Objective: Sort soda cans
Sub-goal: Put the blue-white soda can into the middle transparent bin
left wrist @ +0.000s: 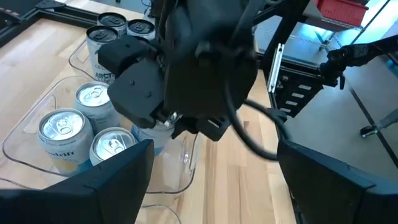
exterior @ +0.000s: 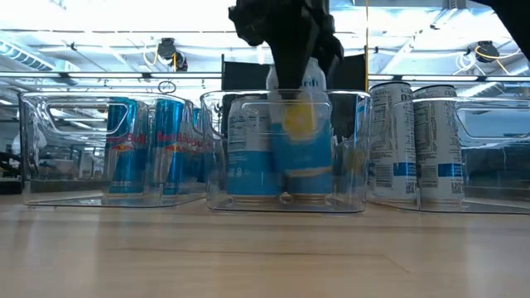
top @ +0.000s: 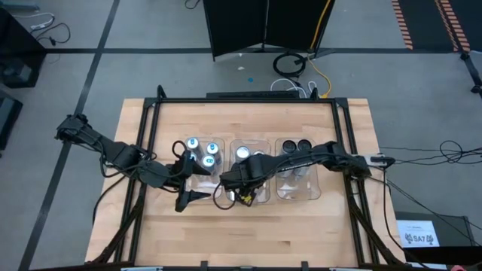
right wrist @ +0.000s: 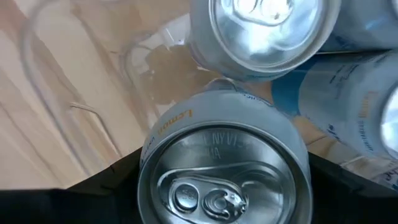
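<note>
Right gripper point(exterior: 291, 83) fingers clamped on a lemon soda can point(right wrist: 222, 167) inside the middle clear tray point(exterior: 217, 149). Left gripper point(top: 197, 183) fingers apart, beside the left tray point(top: 197, 175).

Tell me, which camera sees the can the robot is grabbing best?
The right wrist view: the lemon can fills it, top and tab clear. The low view shows its side in the middle tray; high and left wrist views hide it.
</note>
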